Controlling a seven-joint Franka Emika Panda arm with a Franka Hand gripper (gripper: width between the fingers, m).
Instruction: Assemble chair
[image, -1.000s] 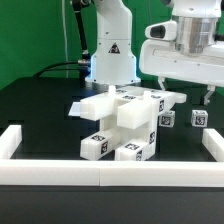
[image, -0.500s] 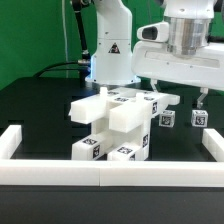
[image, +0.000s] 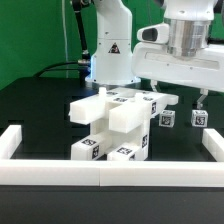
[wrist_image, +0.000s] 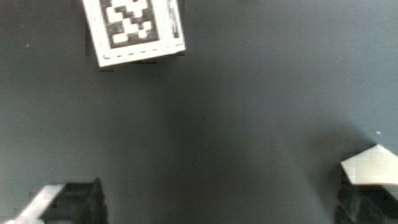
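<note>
The partly joined chair (image: 115, 125) stands mid-table, a cluster of white slabs and bars with tagged feet toward the front rail. Two small tagged cubes (image: 168, 119) (image: 198, 117) sit just to its right in the exterior view. My gripper (image: 181, 100) hangs above and slightly behind those cubes, open and holding nothing. In the wrist view my gripper (wrist_image: 214, 205) shows only bare dark table between its dark fingertips (wrist_image: 63, 200). In that view a tagged white part (wrist_image: 134, 30) lies farther off, and a white corner (wrist_image: 374, 165) shows close to the other finger.
A low white border rail (image: 100, 172) runs along the front, with raised ends at the exterior view's left (image: 12, 142) and right (image: 213, 145). The arm's base (image: 112, 50) stands behind the chair, with a cable trailing to the left.
Between one second and half a second ago the chair parts shifted slightly toward the exterior view's left and settled, and my gripper drifted a little left. Only my gripper has moved since.
</note>
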